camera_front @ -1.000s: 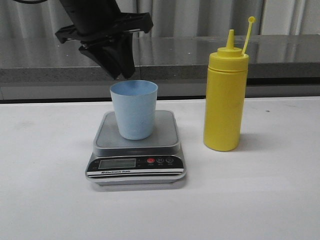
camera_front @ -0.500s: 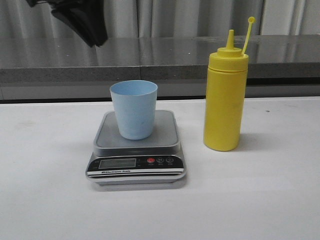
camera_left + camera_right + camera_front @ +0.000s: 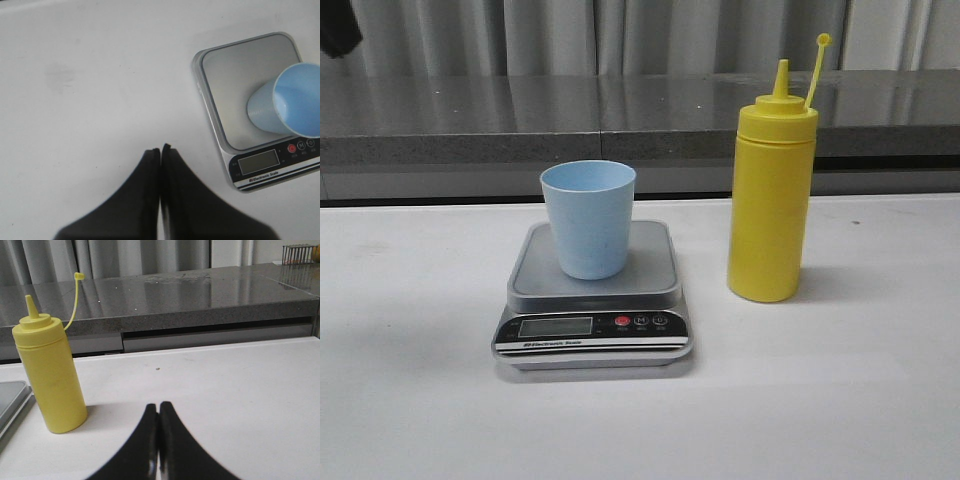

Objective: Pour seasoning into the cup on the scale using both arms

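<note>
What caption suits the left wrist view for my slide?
Shut left end effector above the white table, beside a pale blue plastic cup on a silver-grey digital scale.

A white table [image 3: 880,400] fronts a grey stone counter [image 3: 670,110] and pale curtains [image 3: 620,35].

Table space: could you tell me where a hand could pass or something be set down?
The table is bare left of the scale, along its front, and right of the yellow bottle. Tightest is the gap between scale and bottle. The cup fills only part of the platform.
</note>
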